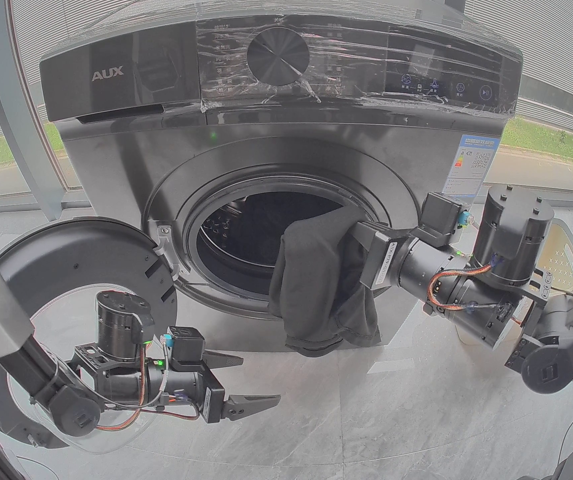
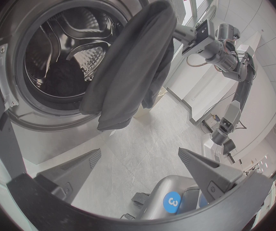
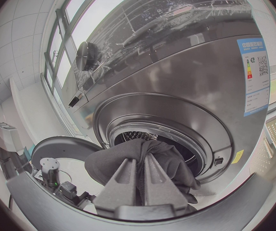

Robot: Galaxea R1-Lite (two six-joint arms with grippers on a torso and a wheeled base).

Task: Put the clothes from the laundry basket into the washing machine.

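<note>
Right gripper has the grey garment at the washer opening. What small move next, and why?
Probably ease the right gripper deeper into the drum before opening: it is shut on the grey garment, and most of the cloth hangs outside it.
</note>
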